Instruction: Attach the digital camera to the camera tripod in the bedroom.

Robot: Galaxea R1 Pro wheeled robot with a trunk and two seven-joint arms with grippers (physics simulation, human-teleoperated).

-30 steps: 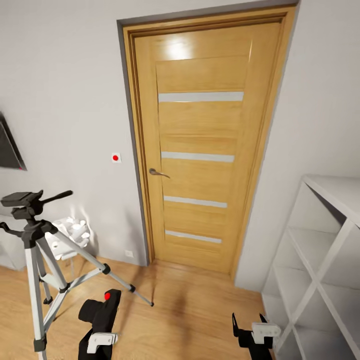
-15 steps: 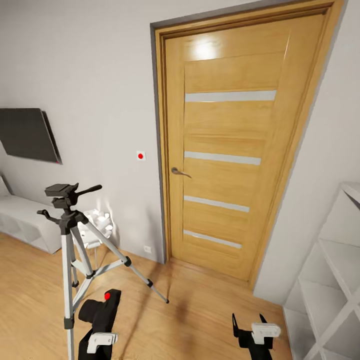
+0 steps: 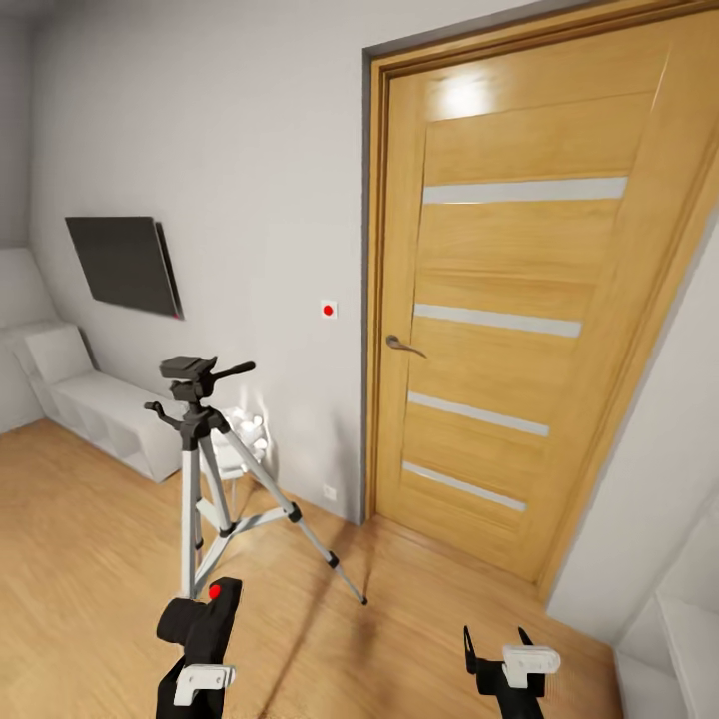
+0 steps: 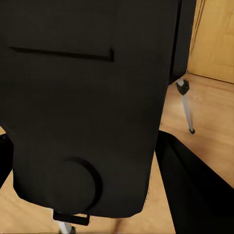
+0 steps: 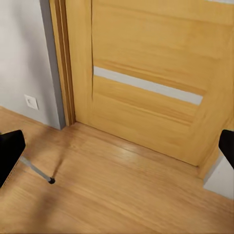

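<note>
Camera in hand: the left gripper (image 3: 200,659), low in the head view, is closed around the digital camera (image 3: 205,617), black body up, red button on top. The left wrist view shows the camera's dark body (image 4: 83,102) close against the lens, jaws tight on either side. The right gripper (image 3: 496,647) sits low on the other side, fingers spread, nothing between them; its wrist view looks at bare wood floor (image 5: 122,195) and the foot of one tripod leg.

Next out, the camera tripod (image 3: 200,469) stands upright on the floor, ahead of the left gripper and slightly above it, legs splayed, black pan head (image 3: 190,367) on top with its handle pointing toward the door. Long axis vertical; mounting plate faces up. Left arm is nearer and already carries the load, so the move likely calls for going forward and up, then lowering the camera onto the head. Still apart, not attached.

Behind: small white lamp (image 3: 243,439), wooden door (image 3: 529,330), dark wall screen (image 3: 125,262), white wall.
</note>
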